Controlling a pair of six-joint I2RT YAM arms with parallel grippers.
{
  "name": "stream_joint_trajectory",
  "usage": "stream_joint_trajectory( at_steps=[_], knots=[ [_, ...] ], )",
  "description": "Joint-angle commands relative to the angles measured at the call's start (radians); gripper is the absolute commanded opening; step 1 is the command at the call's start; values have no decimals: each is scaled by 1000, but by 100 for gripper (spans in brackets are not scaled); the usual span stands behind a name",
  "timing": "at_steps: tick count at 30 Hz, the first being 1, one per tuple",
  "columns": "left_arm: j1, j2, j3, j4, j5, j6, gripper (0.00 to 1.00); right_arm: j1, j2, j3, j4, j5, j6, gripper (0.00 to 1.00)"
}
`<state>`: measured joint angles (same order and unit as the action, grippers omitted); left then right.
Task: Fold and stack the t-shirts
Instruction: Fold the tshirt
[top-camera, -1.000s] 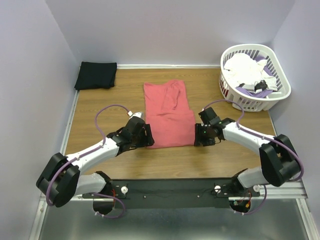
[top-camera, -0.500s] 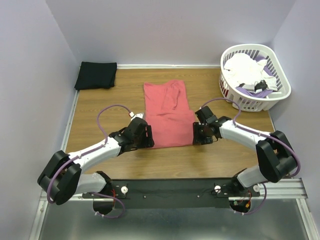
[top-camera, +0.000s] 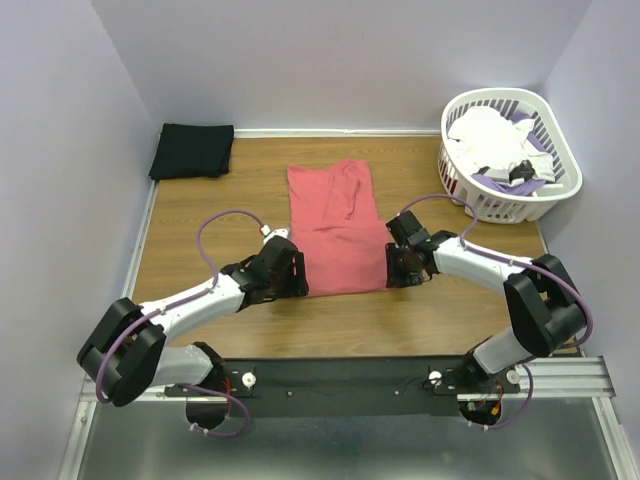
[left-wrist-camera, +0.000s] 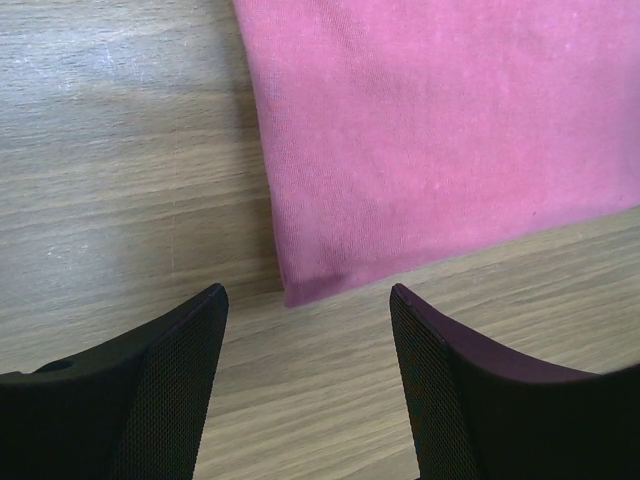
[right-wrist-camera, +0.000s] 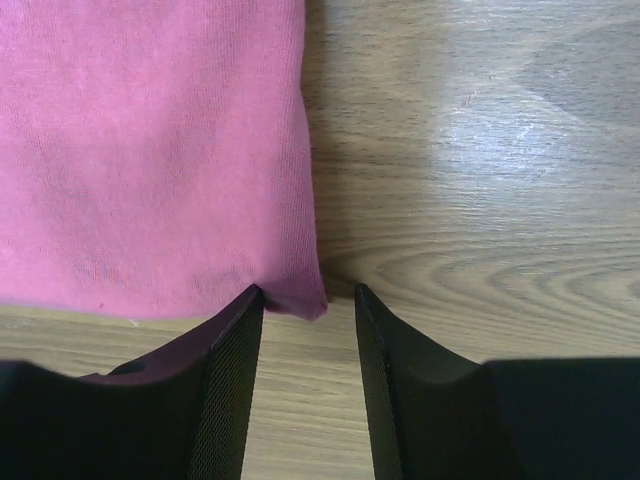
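The coral-red t-shirt (top-camera: 338, 228) lies flat mid-table, folded into a long strip. The black t-shirt (top-camera: 192, 150) sits folded at the back left corner. My left gripper (top-camera: 297, 283) stands open at the red shirt's near left corner; in the left wrist view the gripper (left-wrist-camera: 307, 295) has that corner of the shirt (left-wrist-camera: 430, 130) just ahead of its wide-set fingertips. My right gripper (top-camera: 392, 272) is at the near right corner. In the right wrist view the gripper (right-wrist-camera: 308, 292) is open but narrow, the shirt (right-wrist-camera: 150, 150) corner between its tips, touching the left finger only.
A white slatted basket (top-camera: 560, 150) with white and purple cloth stands at the back right. Purple walls close in the wooden table (top-camera: 450, 320) on three sides. Bare wood shows on both sides of the red shirt.
The right gripper's jaws have narrowed around the shirt's near right corner, and it has edged left onto it. The left gripper has crept slightly toward the near left corner, still open.
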<state>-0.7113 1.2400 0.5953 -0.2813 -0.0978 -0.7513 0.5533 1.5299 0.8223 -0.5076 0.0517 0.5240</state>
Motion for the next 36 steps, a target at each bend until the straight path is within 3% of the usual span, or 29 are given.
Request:
stream_joint_trajectory(
  at_steps=[1,8,15,16,17,24,32,36],
  knots=[
    [-10,15,29,-19,-39,0,74,28,52,-28,9,50,14,48],
    [-19,35,52,-53,-63,1,74,73,81,-51,1,60,48,40],
    [-27,50,64,-90,-80,-5,74,97,98,-74,1,86,62,15],
    [-28,56,69,-97,-83,-5,74,105,96,-74,1,86,61,5],
    [-30,59,72,-102,-89,-5,74,109,95,-72,3,88,62,1],
    [-48,111,112,-147,-109,-17,74,146,99,-52,3,109,62,1],
    [-56,177,179,-222,-193,-40,54,172,115,-48,17,117,51,1],
    [-56,199,212,-251,-217,-45,51,172,108,-64,21,125,51,0]
  ],
)
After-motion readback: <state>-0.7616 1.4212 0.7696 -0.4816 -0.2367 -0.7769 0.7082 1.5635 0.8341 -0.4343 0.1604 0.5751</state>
